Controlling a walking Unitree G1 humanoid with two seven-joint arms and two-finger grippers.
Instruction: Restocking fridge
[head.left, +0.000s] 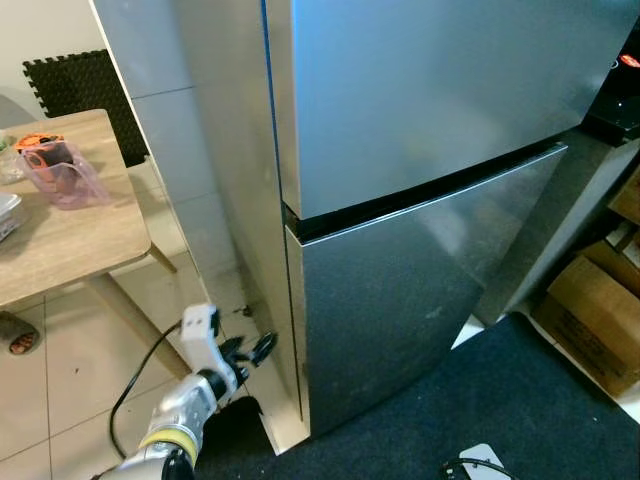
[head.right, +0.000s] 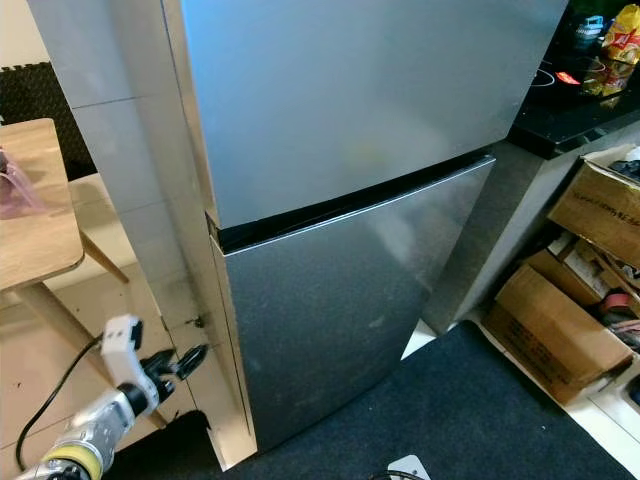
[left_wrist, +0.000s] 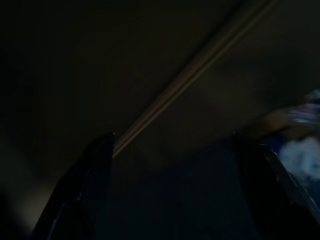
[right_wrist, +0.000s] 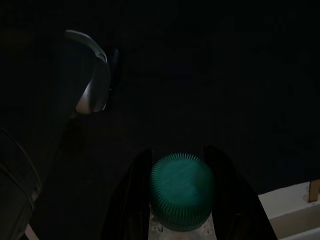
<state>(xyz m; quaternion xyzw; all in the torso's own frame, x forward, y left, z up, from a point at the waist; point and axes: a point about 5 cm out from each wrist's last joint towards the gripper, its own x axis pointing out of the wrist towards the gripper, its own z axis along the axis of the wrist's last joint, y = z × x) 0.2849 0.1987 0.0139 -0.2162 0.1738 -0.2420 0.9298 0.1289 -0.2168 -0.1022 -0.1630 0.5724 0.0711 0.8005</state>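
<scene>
1. The fridge (head.left: 430, 180) is a tall two-door unit in brushed silver-grey steel. Both doors are shut, with a dark horizontal gap between the upper and the lower door. It stands upright on the floor, its front foot beside the dark mat (head.left: 470, 410).

2. The bottle (right_wrist: 182, 192), seen from above the dark mat, shows a ribbed green cap and stands upright, clamped between two black fingers (right_wrist: 131, 200).

Head cams down at fridge (head.left: 420, 200); wrist cams dark, close-up
</scene>
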